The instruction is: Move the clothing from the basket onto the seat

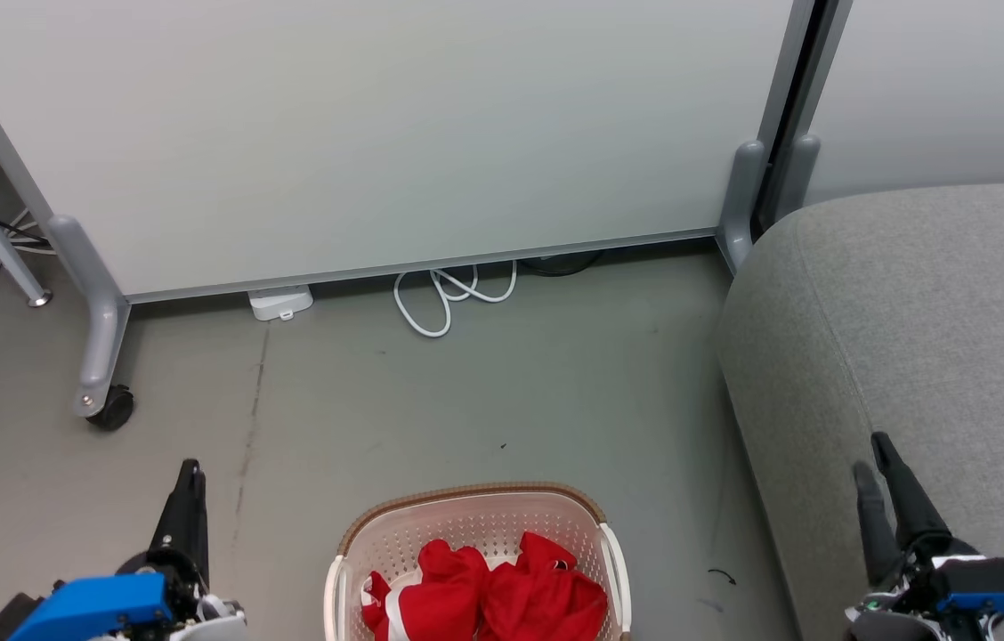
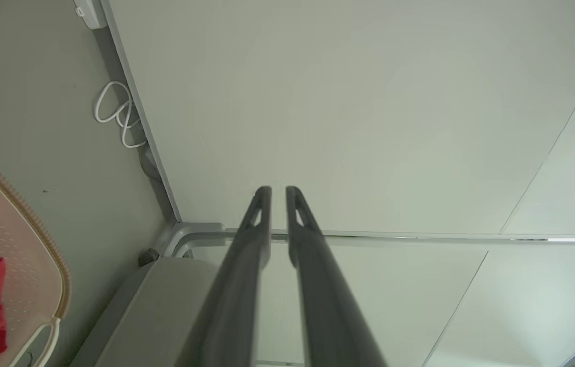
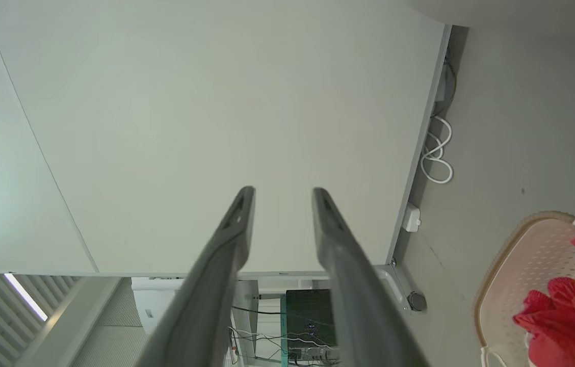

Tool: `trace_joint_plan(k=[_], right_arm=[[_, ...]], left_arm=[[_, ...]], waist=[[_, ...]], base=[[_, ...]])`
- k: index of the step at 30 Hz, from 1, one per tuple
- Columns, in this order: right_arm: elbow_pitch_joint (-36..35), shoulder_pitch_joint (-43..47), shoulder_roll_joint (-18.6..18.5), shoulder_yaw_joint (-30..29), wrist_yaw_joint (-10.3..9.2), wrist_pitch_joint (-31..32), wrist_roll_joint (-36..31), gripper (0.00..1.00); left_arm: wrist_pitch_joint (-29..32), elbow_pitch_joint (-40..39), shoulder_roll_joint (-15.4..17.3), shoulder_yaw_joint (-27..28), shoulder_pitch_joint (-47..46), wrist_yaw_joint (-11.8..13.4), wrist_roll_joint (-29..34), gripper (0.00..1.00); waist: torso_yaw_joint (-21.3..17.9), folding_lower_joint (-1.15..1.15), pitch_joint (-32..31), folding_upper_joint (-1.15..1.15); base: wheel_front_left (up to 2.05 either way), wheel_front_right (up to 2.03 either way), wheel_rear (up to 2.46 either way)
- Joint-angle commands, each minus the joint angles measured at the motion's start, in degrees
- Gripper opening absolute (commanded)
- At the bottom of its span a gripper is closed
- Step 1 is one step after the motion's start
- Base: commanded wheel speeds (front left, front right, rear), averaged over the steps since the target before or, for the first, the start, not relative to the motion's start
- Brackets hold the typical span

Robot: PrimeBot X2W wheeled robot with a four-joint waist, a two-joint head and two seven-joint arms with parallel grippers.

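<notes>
The cream basket (image 1: 466, 525) with a brown rim stands on the floor at the bottom centre of the head view. The red clothing (image 1: 502, 596) lies bunched inside it, with white panels showing. The grey seat (image 1: 938, 303) is at the right. My left gripper (image 1: 190, 476) hangs over the floor to the basket's left; the left wrist view shows its fingers (image 2: 262, 204) a narrow gap apart with nothing between them. My right gripper (image 1: 871, 458) is above the seat's front part, open and empty (image 3: 282, 196). The basket (image 3: 501, 265) and clothing (image 3: 563, 316) also appear at the lower right of the right wrist view.
A pale partition panel (image 1: 377, 133) on grey feet closes off the back, with a black caster (image 1: 113, 409) at its left foot. A looped white cable (image 1: 449, 298) and a white plug box (image 1: 281, 303) lie at its base. Bare grey floor (image 1: 502, 401) stretches between panel and basket.
</notes>
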Motion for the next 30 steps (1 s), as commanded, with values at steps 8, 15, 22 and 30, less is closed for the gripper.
trace_joint_plan(k=[8, 15, 22, 30], right_arm=[[-1.01, 0.00, -0.05, 1.72, 0.02, -2.36, -1.03, 1.00], [-0.98, -0.23, -0.09, 2.54, 0.03, -4.00, -4.78, 1.00], [-1.22, -0.55, -0.13, 2.76, 0.04, -6.01, -13.90, 1.00], [-1.89, -0.84, -0.18, 3.46, 0.06, -7.86, -26.11, 1.00]], left_arm=[[-2.36, -1.04, 0.06, -1.09, 0.03, 0.03, 0.85, 1.00], [-4.00, -1.66, 0.11, -1.57, -0.01, 0.66, 3.65, 1.00], [-6.01, -2.76, 0.17, -2.78, 0.21, 2.20, 10.83, 1.00], [-7.85, -3.70, 0.22, -4.54, 0.41, 3.14, 21.15, 1.00]], waist=[[0.00, 0.00, 0.03, 0.00], [0.01, 0.00, 0.07, 0.00], [0.08, 0.00, 0.16, 0.00], [0.25, 0.00, 0.29, 0.00]], base=[[0.00, 0.00, 0.00], [0.00, 0.00, 0.00], [0.00, 0.00, 0.00], [0.00, 0.00, 0.00]])
